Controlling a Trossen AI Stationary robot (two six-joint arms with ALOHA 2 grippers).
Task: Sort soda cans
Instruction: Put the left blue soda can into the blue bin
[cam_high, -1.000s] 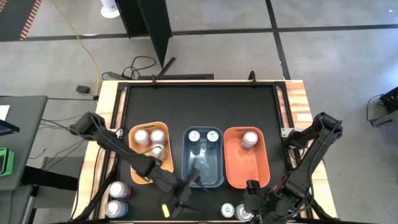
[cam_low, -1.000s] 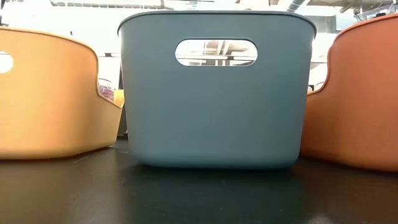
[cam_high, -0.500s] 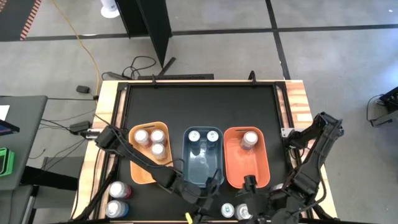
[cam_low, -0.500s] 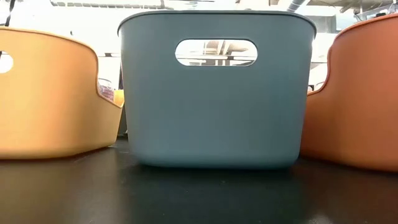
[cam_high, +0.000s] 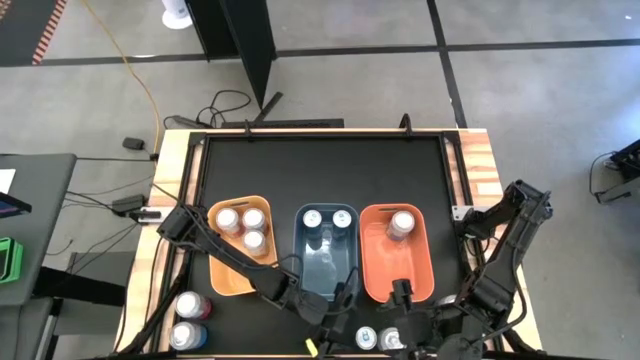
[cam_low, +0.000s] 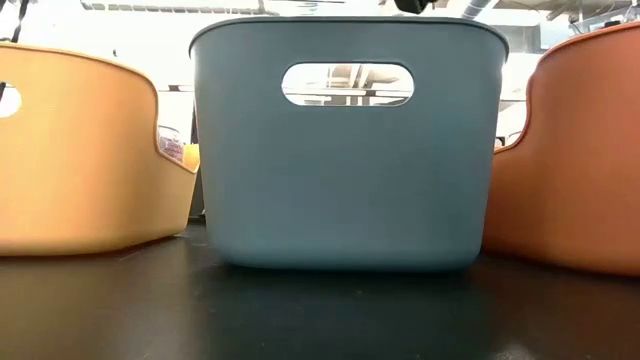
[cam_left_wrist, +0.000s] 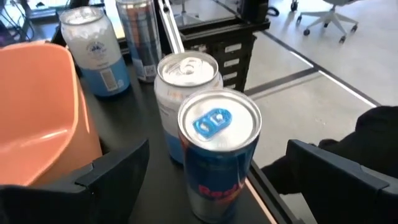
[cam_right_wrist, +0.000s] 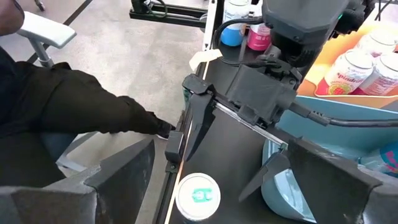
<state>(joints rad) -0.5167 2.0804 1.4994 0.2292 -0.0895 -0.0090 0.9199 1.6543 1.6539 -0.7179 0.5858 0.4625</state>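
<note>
Left tool (cam_high: 335, 335) having swung rightward along tabletop (cam_high: 320, 170) front, fingers apart, nearing blue-tabbed can (cam_left_wrist: 219, 152); right tool (cam_high: 400, 335) hanging open

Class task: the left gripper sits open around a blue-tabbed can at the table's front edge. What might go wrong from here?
1. The blue-tabbed can stands close against a second can; the left gripper closing may knock that one over.
2. Both cans stand near the table edge, so a nudge may tip one off.
3. The right gripper hovers open close by; the arms may collide.
</note>
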